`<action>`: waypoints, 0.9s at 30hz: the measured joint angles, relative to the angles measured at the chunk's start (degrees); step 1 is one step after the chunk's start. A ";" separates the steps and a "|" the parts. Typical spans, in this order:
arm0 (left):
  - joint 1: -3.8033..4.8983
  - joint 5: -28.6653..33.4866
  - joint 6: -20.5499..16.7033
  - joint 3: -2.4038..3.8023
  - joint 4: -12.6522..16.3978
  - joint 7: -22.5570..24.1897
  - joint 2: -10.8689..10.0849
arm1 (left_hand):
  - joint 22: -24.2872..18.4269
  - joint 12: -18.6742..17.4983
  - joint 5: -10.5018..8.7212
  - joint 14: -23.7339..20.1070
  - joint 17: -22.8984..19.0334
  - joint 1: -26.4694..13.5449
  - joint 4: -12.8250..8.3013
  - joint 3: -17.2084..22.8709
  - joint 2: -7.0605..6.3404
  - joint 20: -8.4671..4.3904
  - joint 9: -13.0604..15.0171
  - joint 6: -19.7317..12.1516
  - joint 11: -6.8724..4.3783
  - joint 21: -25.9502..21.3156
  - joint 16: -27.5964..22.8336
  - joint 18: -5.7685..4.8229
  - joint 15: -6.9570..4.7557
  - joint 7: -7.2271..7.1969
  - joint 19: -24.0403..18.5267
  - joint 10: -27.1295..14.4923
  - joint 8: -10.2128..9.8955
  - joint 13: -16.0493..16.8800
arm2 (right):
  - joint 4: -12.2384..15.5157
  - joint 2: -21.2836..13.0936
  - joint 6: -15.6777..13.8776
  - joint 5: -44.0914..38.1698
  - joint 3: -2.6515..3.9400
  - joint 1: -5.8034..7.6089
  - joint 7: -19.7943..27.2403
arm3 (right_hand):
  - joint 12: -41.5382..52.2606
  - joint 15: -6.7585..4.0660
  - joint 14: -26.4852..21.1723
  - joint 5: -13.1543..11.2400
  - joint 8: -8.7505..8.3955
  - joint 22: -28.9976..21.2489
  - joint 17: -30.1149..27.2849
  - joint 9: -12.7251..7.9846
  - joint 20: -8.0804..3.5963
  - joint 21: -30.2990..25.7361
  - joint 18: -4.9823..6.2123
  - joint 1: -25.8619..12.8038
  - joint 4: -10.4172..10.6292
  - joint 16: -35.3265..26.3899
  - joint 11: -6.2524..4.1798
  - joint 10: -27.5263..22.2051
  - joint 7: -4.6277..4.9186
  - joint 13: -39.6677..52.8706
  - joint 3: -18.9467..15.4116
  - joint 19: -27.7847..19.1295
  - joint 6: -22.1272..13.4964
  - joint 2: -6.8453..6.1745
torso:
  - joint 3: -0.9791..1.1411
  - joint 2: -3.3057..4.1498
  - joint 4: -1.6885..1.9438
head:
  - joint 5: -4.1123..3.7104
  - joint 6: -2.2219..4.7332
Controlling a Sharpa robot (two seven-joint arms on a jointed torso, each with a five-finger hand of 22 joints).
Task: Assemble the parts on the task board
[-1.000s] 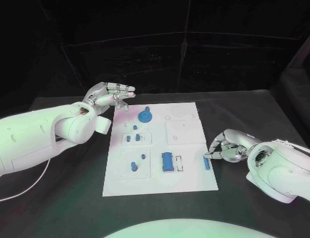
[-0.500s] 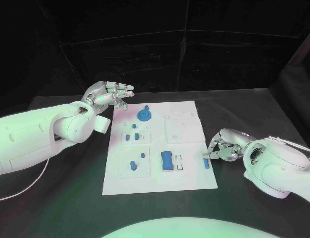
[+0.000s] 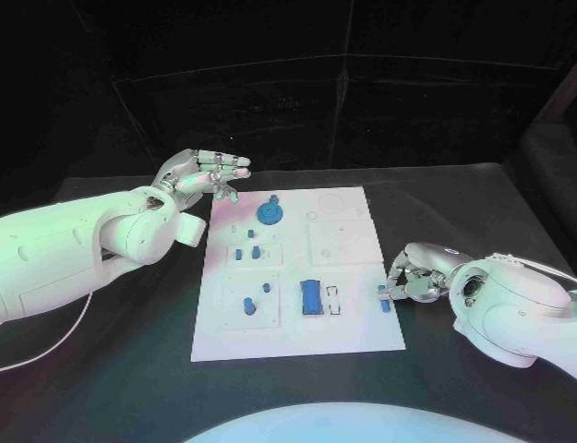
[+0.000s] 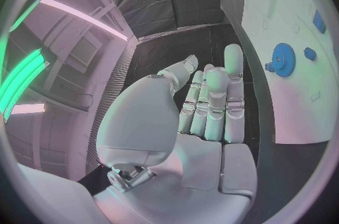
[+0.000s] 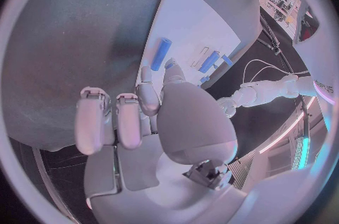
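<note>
The white task board [image 3: 354,328] lies in the middle of the table. A blue gear [image 3: 270,215] stands near its far end, and it also appears in the left wrist view as the gear [image 4: 282,57]. Small blue parts [image 3: 249,305] and a blue block [image 3: 312,297] sit lower on the board. A short blue bar [image 3: 385,303] lies at the right edge. My right hand [image 3: 416,280] is curled beside it. In the right wrist view the fingertips [image 5: 146,78] flank the near end of the bar [image 5: 161,53]; a grip is unclear. My left hand [image 3: 206,173] hovers empty off the far left corner, fingers apart.
Black table [image 3: 102,369] surrounds the board. A white cable [image 3: 35,355] trails under my left arm. White rectangular insets [image 3: 342,245] lie on both the left and right of the board. The left wrist view shows the board's edge [image 4: 282,122] beside my left palm [image 4: 205,122].
My right hand has edged slightly toward the board's right edge. The blue bar has stayed where it was. My left hand has barely moved.
</note>
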 measured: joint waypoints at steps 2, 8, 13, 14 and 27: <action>0.00 0.00 0.01 0.00 -0.01 -0.01 0.00 | 0.00 0.00 0.00 0.00 0.00 0.00 0.00 0.00 0.00 0.00 0.00 0.00 0.00 0.00 0.00 0.00 0.00 0.00 0.00 0.00 0.00 0.00 | -0.02 0.19 0.41 -0.21 0.00 0.00 -0.11 | 0.00 0.00 0.00 0.00 0.00 0.00 0.00 0.06 0.00 0.00 0.00 0.01 0.00 0.00 0.00 0.00 -0.02 0.00 0.00 0.00 0.40 -0.01 | 0.00 0.00 0.00 | -0.01 -0.01; 0.00 0.00 0.04 0.00 0.00 -0.02 -0.04 | 0.00 0.02 0.00 0.00 0.00 0.00 0.00 0.00 0.00 0.00 0.00 0.00 0.00 0.00 0.00 0.00 0.00 0.00 0.00 0.00 0.00 0.00 | -0.18 0.81 1.72 -0.83 0.00 -0.12 -0.39 | 0.00 0.00 0.00 -0.25 0.00 0.00 0.00 0.29 0.00 0.22 0.00 0.02 -0.16 0.00 0.00 0.00 -0.16 0.00 -0.16 0.00 0.54 -0.02 | -0.02 0.00 0.00 | -0.05 -0.09; 0.00 0.00 0.06 0.00 0.03 -0.04 -0.09 | 0.00 0.29 0.00 0.00 0.00 0.00 -0.16 -0.16 0.00 0.00 0.00 0.00 0.00 0.00 0.00 0.00 0.00 0.00 0.00 0.00 0.00 -0.01 | -0.41 1.63 2.64 -1.56 0.01 -0.28 -0.53 | -0.26 0.00 0.00 -0.29 0.01 0.00 -0.01 0.70 0.00 0.22 0.00 1.31 -0.79 0.00 -0.34 -0.09 -0.22 -0.01 -0.50 0.00 0.61 -0.50 | -0.03 0.01 0.02 | -0.06 -0.13; 0.00 0.00 0.07 0.00 0.04 -0.04 -0.09 | 0.01 0.29 0.00 0.00 0.01 0.00 -0.16 -0.16 0.00 0.00 0.00 0.00 0.00 0.00 0.00 0.00 0.00 0.00 0.00 0.00 0.00 0.00 | -0.48 1.86 2.85 -1.78 0.05 -0.31 -0.55 | -0.26 0.00 0.00 -0.30 0.03 0.00 -0.01 0.86 0.00 0.22 0.00 1.91 -1.08 0.00 -0.36 -0.08 -0.35 -0.02 -0.35 0.00 0.76 -0.51 | -0.03 0.02 0.03 | -0.06 -0.14; 0.00 0.00 0.09 0.00 0.11 -0.09 -0.24 | 0.01 0.29 0.00 -0.21 -0.11 0.00 -0.16 -0.16 0.00 0.00 0.00 0.00 0.00 0.00 0.00 0.00 0.20 0.00 0.00 0.00 0.22 0.04 | -1.06 3.83 4.72 -4.92 0.29 -0.36 -0.57 | -1.49 0.12 -0.09 -2.04 -1.16 -0.01 -0.01 1.35 0.00 0.22 0.00 6.71 -4.24 0.00 -0.42 -0.42 0.23 -0.63 1.39 0.00 0.57 0.78 | -0.02 0.02 0.05 | 0.12 -0.15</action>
